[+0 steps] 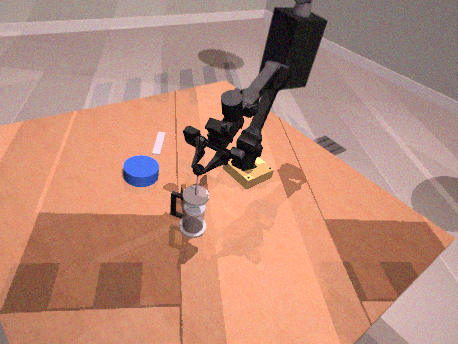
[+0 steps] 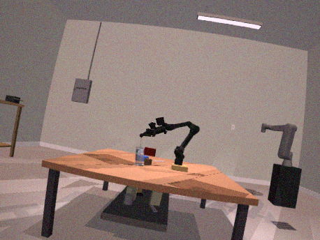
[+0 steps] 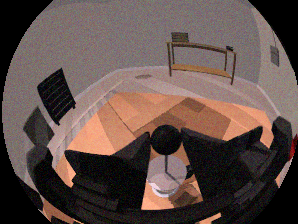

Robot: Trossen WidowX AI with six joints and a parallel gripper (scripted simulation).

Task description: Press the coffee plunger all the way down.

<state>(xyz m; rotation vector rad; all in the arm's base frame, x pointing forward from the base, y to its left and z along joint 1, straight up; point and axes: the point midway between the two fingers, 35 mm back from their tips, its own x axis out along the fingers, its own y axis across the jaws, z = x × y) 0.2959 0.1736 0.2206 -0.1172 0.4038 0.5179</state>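
Currently the plunger knob (image 3: 165,140) is gripped by the end effector (image 3: 166,156) above the French press (image 1: 194,210). Rod is seen raised; pressing and release are judged outstanding

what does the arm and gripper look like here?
Arm: matte black throughout, slim links with round, drum-like joints, on a flat yellow base. Gripper: black, two tapered fingers, wedge-shaped in the wrist view. No cables or markings visible.

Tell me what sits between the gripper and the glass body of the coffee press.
Only the plunger's thin rod, running from the knob gripped in the gripper down to the press lid; clearest in the top view.
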